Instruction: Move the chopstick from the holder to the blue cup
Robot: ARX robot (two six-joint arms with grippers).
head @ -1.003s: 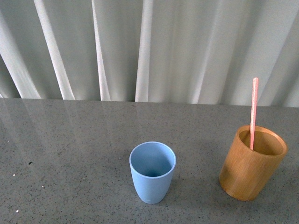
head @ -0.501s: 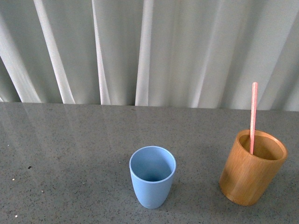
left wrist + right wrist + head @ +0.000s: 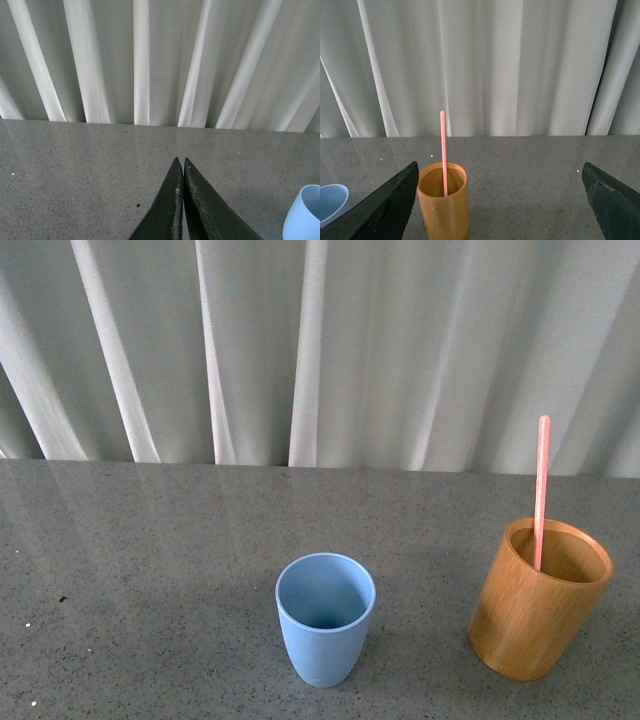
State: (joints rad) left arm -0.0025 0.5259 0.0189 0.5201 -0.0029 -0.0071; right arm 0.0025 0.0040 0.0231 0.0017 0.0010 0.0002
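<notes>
The orange-brown wooden holder [image 3: 540,601] stands at the right of the grey table, with one pale pink chopstick [image 3: 541,490] standing nearly upright in it. The light blue cup [image 3: 325,617] stands empty near the middle front. Neither arm shows in the front view. In the right wrist view the holder [image 3: 443,204] and chopstick [image 3: 443,150] sit ahead of my open right gripper [image 3: 500,200], close to one finger, and the cup's rim [image 3: 331,201] shows at the edge. My left gripper [image 3: 180,162] is shut and empty above bare table, with the cup [image 3: 304,215] off to one side.
A pale pleated curtain [image 3: 320,350] hangs behind the table's far edge. The grey speckled tabletop [image 3: 150,570] stretches to the left of the cup.
The front view has shifted slightly: the cup, holder and table edge sit a little lower in the picture than a second ago. The objects themselves have not moved.
</notes>
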